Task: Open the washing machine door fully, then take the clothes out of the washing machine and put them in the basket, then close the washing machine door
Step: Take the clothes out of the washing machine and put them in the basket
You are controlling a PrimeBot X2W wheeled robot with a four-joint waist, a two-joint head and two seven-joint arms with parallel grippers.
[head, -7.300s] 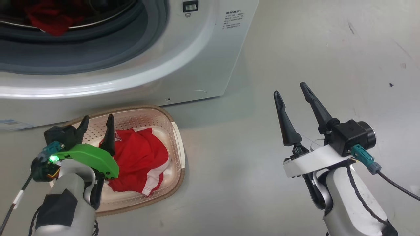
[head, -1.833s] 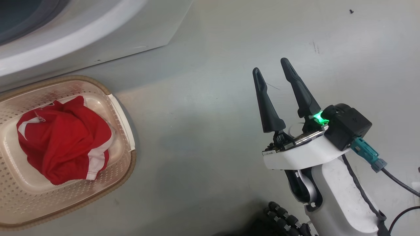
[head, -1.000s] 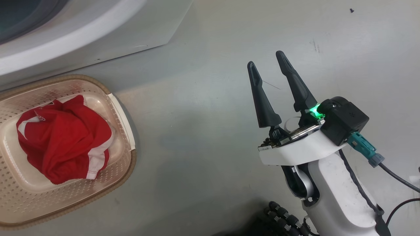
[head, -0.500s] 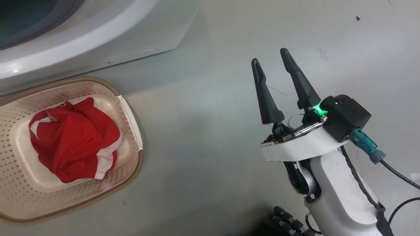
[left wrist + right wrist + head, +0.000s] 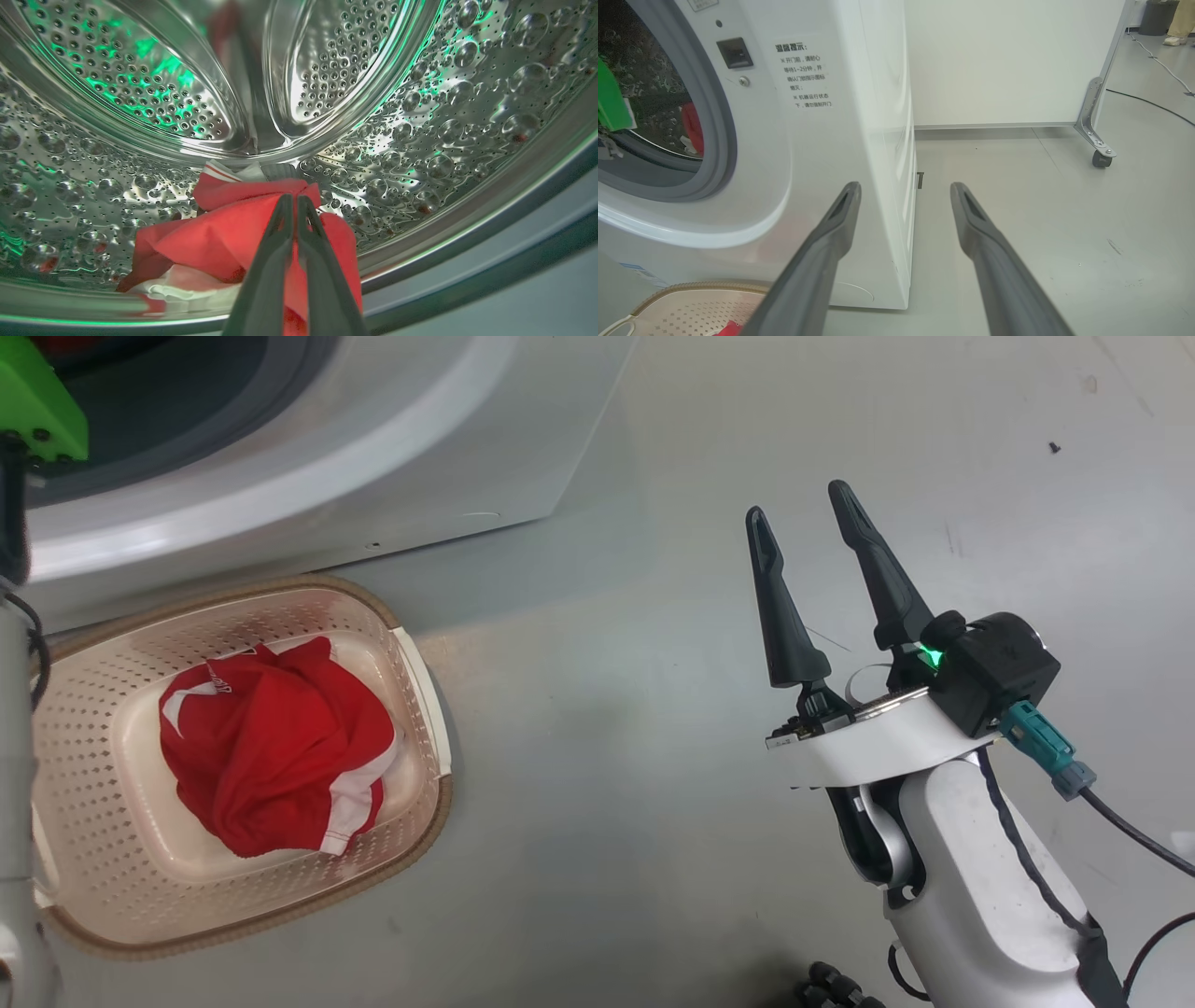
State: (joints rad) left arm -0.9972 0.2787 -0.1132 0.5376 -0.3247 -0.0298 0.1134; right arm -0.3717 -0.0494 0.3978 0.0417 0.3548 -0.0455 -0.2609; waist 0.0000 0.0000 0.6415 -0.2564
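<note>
Inside washing machine [image 5: 444, 116], left tool [image 5: 295, 199] pinching clothes [image 5: 219, 238]

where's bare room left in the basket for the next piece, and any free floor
Free: the left side and near edge of the basket, bordering the red garment toward its right. The floor is bare from its rim to the open right gripper. Crowded: the drum, where the left gripper pinches a second red garment.

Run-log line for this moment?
left end effector: shut on red white-trimmed garment in steel drum | right end effector: open, empty | cream perforated basket: second red garment inside
</note>
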